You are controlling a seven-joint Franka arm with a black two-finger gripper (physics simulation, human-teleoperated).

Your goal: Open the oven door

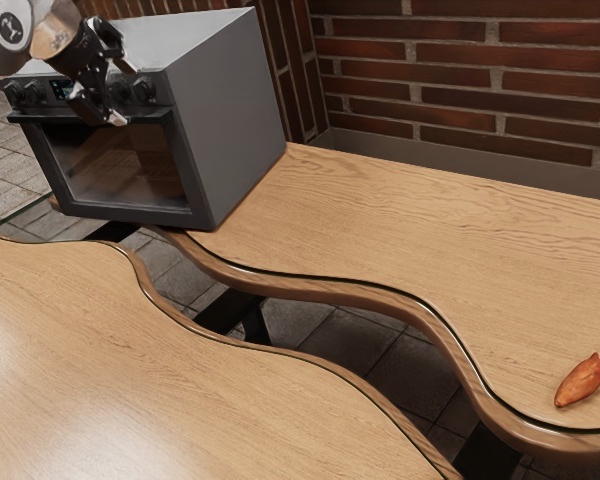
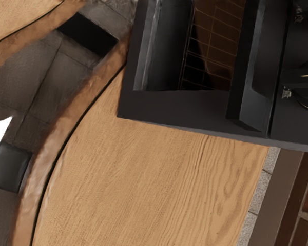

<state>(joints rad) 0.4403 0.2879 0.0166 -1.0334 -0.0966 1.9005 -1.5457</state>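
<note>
Oven door (image 1: 120, 170): in the exterior view it looks closed, on the front of the oven (image 1: 225, 115) at that view's left. The gripper (image 1: 123, 92) is near the handle (image 1: 60, 119), fingers spread – lining up seems the step in hand.

In the wrist view, the handle runs beside the knobs (image 2: 305, 84). Next: settle around the bar, close, then pull outward and down – gently.

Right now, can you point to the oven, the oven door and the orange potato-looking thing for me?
Oven (image 1: 225, 120): exterior view, on its grey side wall.
Oven door (image 1: 122, 172): exterior view, on its glass window.
Orange potato-looking thing (image 1: 580, 381): exterior view, on the middle of its body.
</note>
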